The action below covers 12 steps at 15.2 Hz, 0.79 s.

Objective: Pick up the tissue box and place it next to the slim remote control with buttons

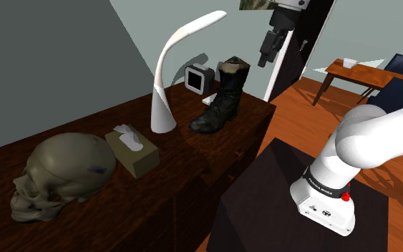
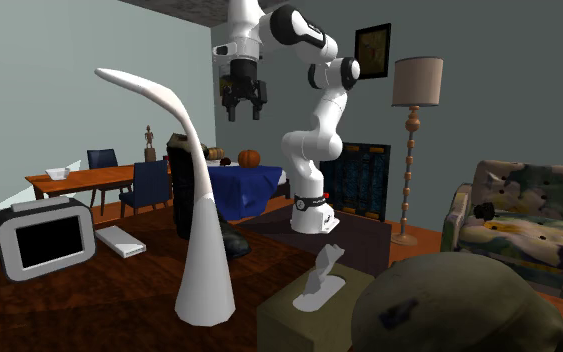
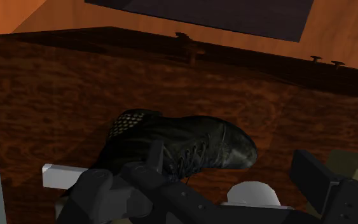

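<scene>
Approach step, nothing grasped yet: pincer point(image 2: 245, 112) open and empty high above boot point(image 1: 221, 107); next, swing past lamp point(image 1: 161, 107), down onto tissue box point(image 1: 132, 150).

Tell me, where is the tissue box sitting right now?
In the shoulder view the tissue box sits left of centre on the dark wooden cabinet, between the skull and the foot of the white lamp.

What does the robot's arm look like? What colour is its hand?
The arm is white, made of round, chunky tubes with dark joints. Its hand is all black with two fingers. Near the arm's bottom there is small black writing and a red dot.
</scene>
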Motion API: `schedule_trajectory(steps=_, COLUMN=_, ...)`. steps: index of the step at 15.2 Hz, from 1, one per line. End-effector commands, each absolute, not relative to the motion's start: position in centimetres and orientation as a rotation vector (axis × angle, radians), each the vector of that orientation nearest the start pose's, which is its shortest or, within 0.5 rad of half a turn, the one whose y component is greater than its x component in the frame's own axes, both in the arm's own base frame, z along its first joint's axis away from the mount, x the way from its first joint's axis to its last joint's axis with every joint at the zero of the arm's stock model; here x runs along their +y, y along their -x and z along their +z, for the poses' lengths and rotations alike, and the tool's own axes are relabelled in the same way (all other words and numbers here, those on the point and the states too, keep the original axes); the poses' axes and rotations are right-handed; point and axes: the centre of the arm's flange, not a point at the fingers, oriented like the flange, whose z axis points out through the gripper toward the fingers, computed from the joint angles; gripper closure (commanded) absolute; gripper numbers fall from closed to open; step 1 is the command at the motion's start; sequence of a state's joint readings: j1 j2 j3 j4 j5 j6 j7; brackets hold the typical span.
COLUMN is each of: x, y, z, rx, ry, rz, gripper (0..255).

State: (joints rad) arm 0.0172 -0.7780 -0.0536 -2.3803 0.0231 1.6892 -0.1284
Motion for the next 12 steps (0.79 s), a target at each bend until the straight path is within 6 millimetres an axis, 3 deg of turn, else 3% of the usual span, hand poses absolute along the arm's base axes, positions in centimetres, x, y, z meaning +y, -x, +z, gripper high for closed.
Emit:
schedule_trajectory(steps=1, x=-1.4, y=-32.0, z=58.7, rx=-0.16, ry=3.08, rz=-0.139, gripper=0)
schedule_trajectory(steps=12, x=10.3, y=-42.3, z=56.2, rx=-0.544, ry=3.161, rz=-0.125, gripper=0)
